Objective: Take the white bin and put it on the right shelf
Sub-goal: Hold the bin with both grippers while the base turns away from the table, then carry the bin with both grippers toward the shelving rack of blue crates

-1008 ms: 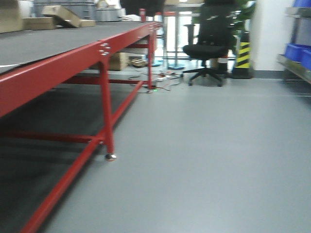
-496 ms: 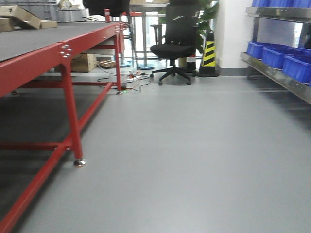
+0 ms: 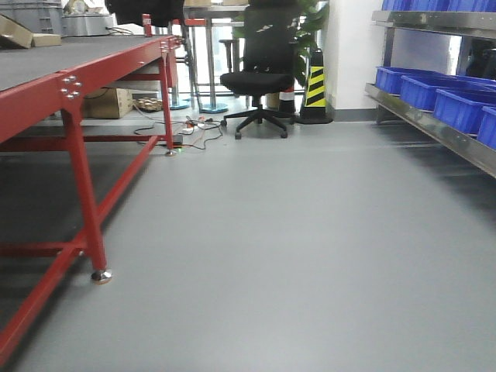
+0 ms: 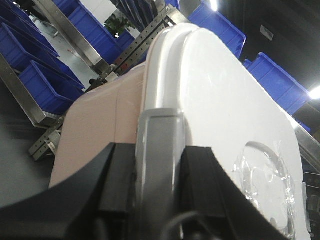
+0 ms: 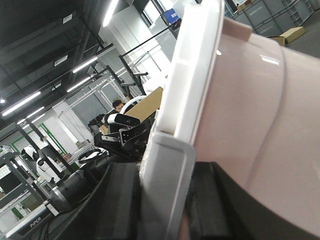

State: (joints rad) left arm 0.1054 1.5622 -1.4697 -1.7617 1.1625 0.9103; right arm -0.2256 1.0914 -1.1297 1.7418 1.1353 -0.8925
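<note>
At bin (image 4: 215, 100) rim, left jaws and right jaws are seen clamped on its lid edge. Grab judged done. Shelf (image 3: 434, 130), frame right, not yet reached; placing remains.

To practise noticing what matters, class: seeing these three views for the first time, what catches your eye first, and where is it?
The white bin fills both wrist views, clamped at one end by the left hand and at the other by the right hand. In the front view, a long red table runs down the left, and blue crates line a steel rack on the right, with grey floor between.
</note>
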